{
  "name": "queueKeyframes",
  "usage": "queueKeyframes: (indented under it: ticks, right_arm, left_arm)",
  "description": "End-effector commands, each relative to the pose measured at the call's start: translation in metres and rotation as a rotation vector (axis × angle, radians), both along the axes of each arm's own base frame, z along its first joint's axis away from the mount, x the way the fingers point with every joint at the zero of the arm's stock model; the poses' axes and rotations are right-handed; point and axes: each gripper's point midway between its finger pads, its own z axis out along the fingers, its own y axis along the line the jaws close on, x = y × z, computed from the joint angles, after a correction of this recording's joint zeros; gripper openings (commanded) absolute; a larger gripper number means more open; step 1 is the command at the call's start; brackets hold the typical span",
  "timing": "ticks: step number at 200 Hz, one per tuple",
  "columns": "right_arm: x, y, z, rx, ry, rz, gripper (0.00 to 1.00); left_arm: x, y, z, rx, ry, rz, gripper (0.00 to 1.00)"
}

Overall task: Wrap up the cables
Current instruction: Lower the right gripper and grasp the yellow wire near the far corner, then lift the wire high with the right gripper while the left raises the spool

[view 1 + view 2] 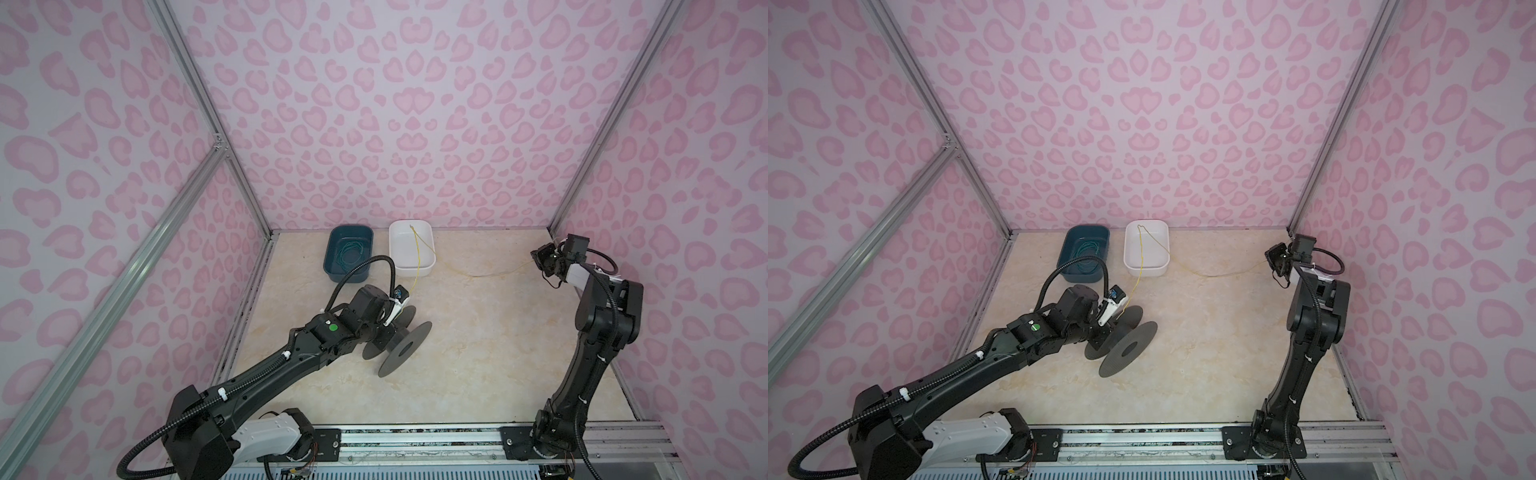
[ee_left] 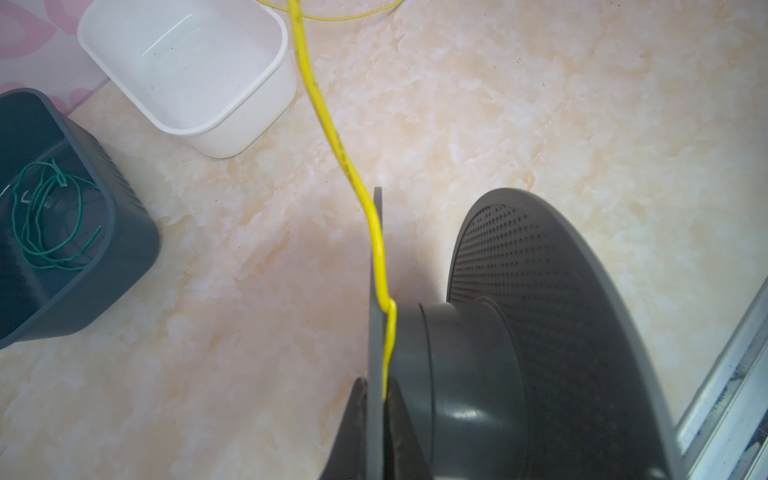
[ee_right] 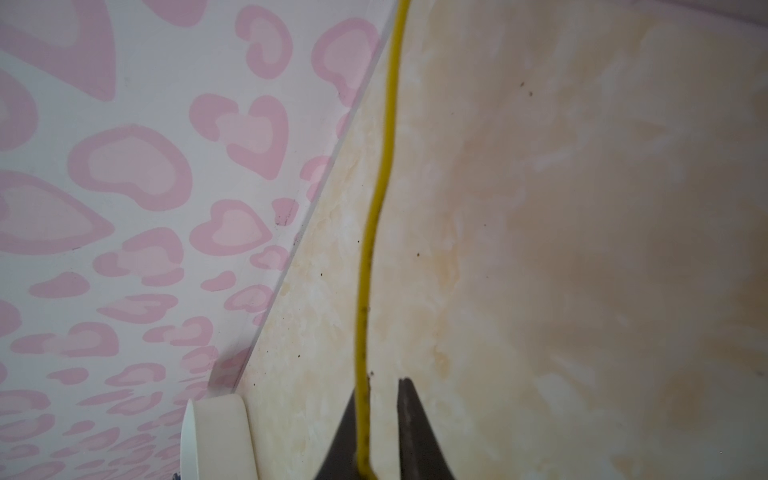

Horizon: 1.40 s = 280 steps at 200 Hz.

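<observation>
The cables show as one thin yellow wire [image 1: 417, 270] [image 1: 1141, 266]. It rises from the dark grey spool [image 1: 405, 347] [image 1: 1128, 347], crosses the white bin, then trails over the table to my right gripper [image 1: 540, 262] [image 1: 1277, 262]. My left gripper [image 2: 376, 390] is shut on the spool's thin flange [image 2: 376, 332], with the wire [image 2: 328, 124] pinched against it; the spool is tilted off the table. In the right wrist view the right gripper [image 3: 380, 388] has a narrow gap between its jaws. The wire [image 3: 374, 232] runs through that gap along one finger.
A dark blue bin [image 1: 332, 253] [image 2: 124, 232] holding a coil of green wire [image 1: 351, 251] stands at the back, next to the white bin [image 1: 392, 249] [image 2: 286, 58]. Pink patterned walls close in three sides. A metal rail [image 1: 415, 436] runs along the front.
</observation>
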Motion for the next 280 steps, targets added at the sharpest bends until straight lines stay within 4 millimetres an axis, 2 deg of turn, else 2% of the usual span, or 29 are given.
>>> queueKeyframes:
  ticks: [1,20,44,67,83,100,123,161,175,179,183,199,236,257,280]
  right_arm:
    - [0.002,-0.002,-0.005,0.000,-0.004,-0.006,0.08]
    - [0.001,-0.002,-0.006,0.003,-0.005,-0.004,0.00]
    - [0.000,-0.002,-0.001,0.012,-0.021,-0.008,0.00]
    - [-0.001,0.001,0.015,-0.001,-0.043,-0.008,0.00]
    - [-0.005,0.001,0.031,-0.032,-0.053,-0.017,0.00]
    - [-0.012,0.003,0.050,-0.084,-0.062,-0.026,0.00]
    - [-0.027,0.010,0.068,-0.161,-0.050,-0.035,0.00]
    - [-0.056,0.034,0.078,-0.274,-0.013,-0.011,0.00]
    - [-0.067,0.049,0.075,-0.313,0.012,0.030,0.00]
    - [-0.071,0.053,0.074,-0.323,0.017,0.038,0.00]
    - [-0.074,0.057,0.075,-0.333,0.015,0.044,0.00]
    - [-0.089,0.079,0.069,-0.354,0.022,0.096,0.00]
    - [-0.133,0.144,0.059,-0.433,0.033,0.276,0.00]
    - [-0.161,0.185,0.063,-0.459,0.013,0.388,0.00]
    - [-0.193,0.231,0.074,-0.484,-0.029,0.521,0.00]
  left_arm:
    - [0.003,0.001,0.003,0.009,-0.017,0.004,0.03]
    - [0.002,0.001,0.003,0.010,-0.017,0.002,0.03]
    - [0.003,0.002,0.003,0.010,-0.019,0.004,0.03]
    - [0.003,0.002,0.008,-0.005,-0.030,0.011,0.03]
    - [0.003,0.004,0.018,-0.029,-0.053,0.023,0.03]
    - [0.003,0.006,0.040,-0.073,-0.087,0.043,0.03]
    - [0.000,0.014,0.083,-0.144,-0.143,0.078,0.04]
    - [0.002,0.048,0.163,-0.216,-0.277,0.207,0.04]
    - [0.006,0.060,0.191,-0.244,-0.315,0.253,0.03]
    - [0.008,0.064,0.194,-0.241,-0.319,0.268,0.04]
    - [0.010,0.069,0.211,-0.263,-0.344,0.287,0.04]
    - [0.020,0.086,0.242,-0.302,-0.384,0.360,0.04]
    - [0.050,0.130,0.324,-0.442,-0.550,0.586,0.03]
    - [0.070,0.142,0.357,-0.523,-0.618,0.678,0.03]
    - [0.092,0.151,0.381,-0.613,-0.680,0.756,0.04]
